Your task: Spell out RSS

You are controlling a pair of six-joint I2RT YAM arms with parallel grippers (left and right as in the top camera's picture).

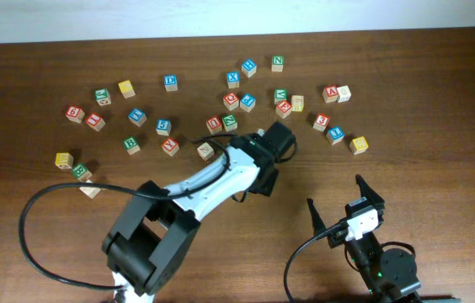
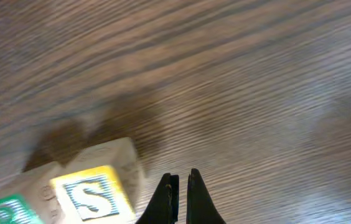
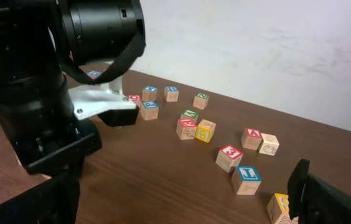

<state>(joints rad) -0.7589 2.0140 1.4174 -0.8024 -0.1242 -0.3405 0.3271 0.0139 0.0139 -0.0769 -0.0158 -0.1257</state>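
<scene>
Looking along the left wrist view, a green-lettered cube (image 2: 1, 211), cropped so I can't read its letter, sits touching one yellow S cube (image 2: 91, 196). That is the only S I can count, against roughly twenty-eight scattered cubes (image 1: 137, 116) overhead. It looks like small, light, rigid wood with smooth faces, so I'd pinch squarely across two opposite flat sides. Just right of the S, the left gripper (image 2: 178, 199) has its fingers nearly closed on nothing. Farther right, the right gripper (image 1: 334, 190) is spread wide and holds nothing.

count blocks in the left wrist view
2: a yellow S block low left, and a green-lettered block beside it, cut off at the corner. Others may be hidden.
</scene>
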